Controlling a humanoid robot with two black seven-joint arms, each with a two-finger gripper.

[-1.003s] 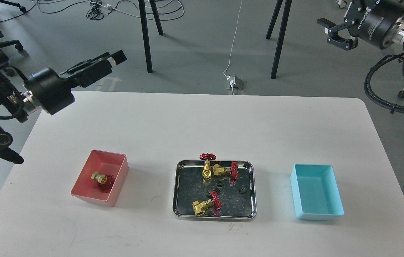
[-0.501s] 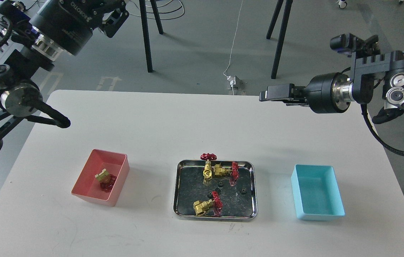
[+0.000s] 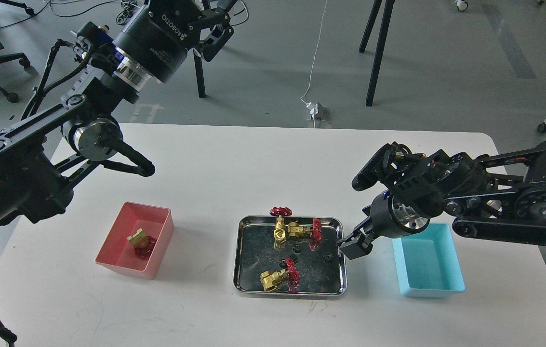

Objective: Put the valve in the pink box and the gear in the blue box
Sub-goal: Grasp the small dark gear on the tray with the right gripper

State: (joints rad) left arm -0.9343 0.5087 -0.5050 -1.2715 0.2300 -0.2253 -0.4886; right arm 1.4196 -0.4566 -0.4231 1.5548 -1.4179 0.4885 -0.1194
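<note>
So the gear point(image 3: 328, 257) I'd bet on is the little black one sitting in the steel tray point(image 3: 243, 279), just to the lower left of the right gripper point(image 3: 353, 245). Two more black gears lie further left of that gripper, mid-tray, in among three brass valves with red handwheels. The blue box point(image 3: 428, 265) is right under the right arm's wrist, just to the gripper's right, and it's empty as far as I can see.

What changed: half a second ago the right arm was stretched out high over the back of the table, and now it has swung down so its tip hangs at the tray's right edge. I honestly can't tell whether its fingers are apart or together, they're a dark lump from this angle.

Meanwhile the left gripper point(image 3: 217, 24) has lifted up and away, way above and behind the pink box point(image 3: 157, 262), with its fingers apart and nothing in them. The valve point(image 3: 139, 239) lies inside the pink box, well below that gripper.

My read: the valve half is done and the gear pick is starting. A tiny gear lying flat on a shiny tray looks like a fiddly grab.
</note>
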